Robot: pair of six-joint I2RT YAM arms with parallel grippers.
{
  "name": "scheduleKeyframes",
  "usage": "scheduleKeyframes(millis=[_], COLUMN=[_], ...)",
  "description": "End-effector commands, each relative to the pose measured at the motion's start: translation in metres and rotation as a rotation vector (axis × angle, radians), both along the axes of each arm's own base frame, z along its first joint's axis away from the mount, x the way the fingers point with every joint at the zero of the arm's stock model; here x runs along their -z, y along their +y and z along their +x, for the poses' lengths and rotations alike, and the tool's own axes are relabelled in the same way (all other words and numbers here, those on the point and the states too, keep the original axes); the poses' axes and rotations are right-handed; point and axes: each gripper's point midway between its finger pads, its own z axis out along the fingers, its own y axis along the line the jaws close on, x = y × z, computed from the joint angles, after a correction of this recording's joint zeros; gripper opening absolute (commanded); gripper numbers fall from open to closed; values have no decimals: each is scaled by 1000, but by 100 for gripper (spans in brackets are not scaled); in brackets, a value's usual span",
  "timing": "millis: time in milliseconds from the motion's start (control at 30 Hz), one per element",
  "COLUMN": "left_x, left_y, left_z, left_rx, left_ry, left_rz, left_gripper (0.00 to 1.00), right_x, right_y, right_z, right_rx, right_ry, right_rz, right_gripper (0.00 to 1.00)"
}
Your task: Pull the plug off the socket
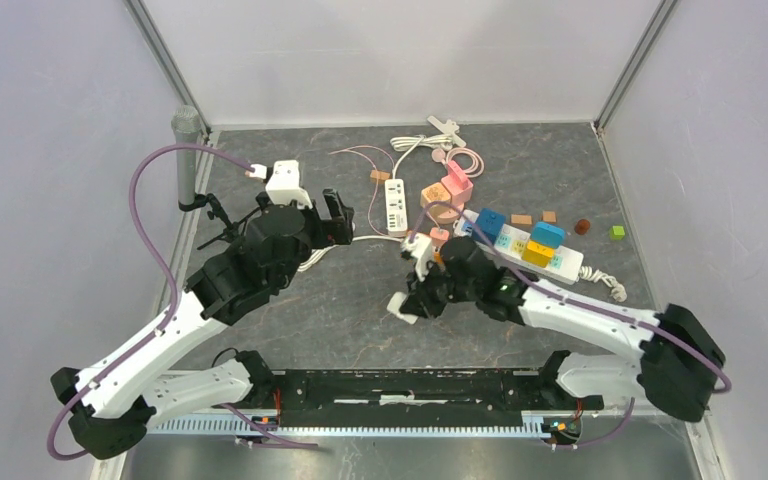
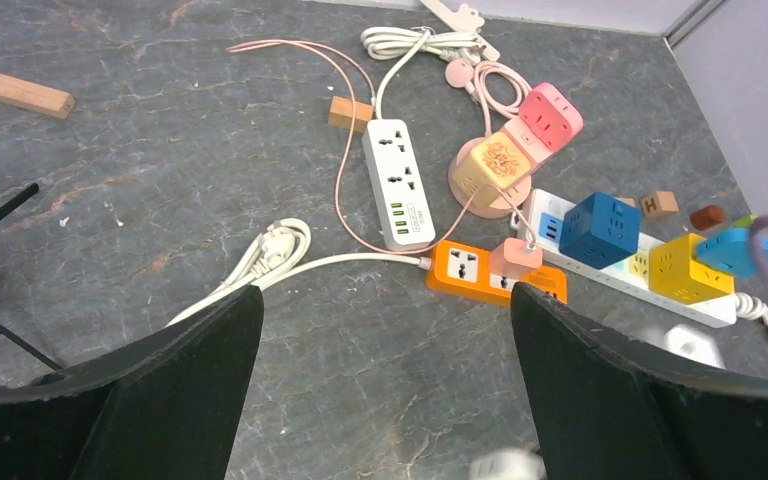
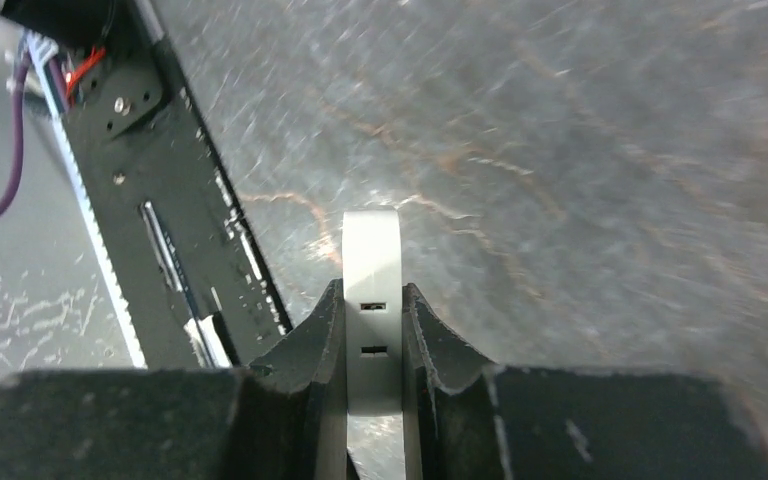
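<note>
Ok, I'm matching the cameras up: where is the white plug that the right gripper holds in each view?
Top: white plug near centre, in the right gripper, just beyond the black rail.
Left wrist: probably the white blur at the bottom edge.
Right wrist: plug at centre, clamped in the gripper; the same rail runs at left, the shared landmark.

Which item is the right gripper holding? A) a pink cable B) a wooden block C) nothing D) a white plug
D: the right wrist view shows the right gripper closed on a white plug, one finger on each side of it.
</note>
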Motion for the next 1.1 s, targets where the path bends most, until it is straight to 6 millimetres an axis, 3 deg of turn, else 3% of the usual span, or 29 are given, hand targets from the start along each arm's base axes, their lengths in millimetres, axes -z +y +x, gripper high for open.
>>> scheduleKeyframes(millis=[0, 167, 333, 500, 600, 733, 900, 1067], left_x=[-7, 9, 26, 40, 44, 47, 51, 58], left_y=[6, 5, 0, 0, 0, 0, -1, -6], left_z=[7, 4, 0, -3, -3, -3, -1, 1], left_rx=[-42, -39, -24, -27, -31, -37, -40, -27], left_ry=[-50, -8, 32, 66, 74, 79, 88, 103], left_rz=[10, 7, -14, -22, -22, -18, -11, -1], left_gripper=[100, 100, 100, 100, 100, 100, 100, 100], right_x=[22, 44, 63, 72, 67, 46, -8, -65], right_y=[24, 31, 29, 14, 9, 5, 0, -34], right_z=[-13, -15, -22, -13, -4, 11, 35, 72], right_rx=[-21, -15, -21, 51, 92, 138, 199, 375], right_ry=[-1, 31, 90, 78, 45, -27, -160, -315], right_rz=[-31, -81, -121, -201, -229, -229, -202, -207], right_gripper=[16, 20, 32, 63, 71, 76, 76, 77])
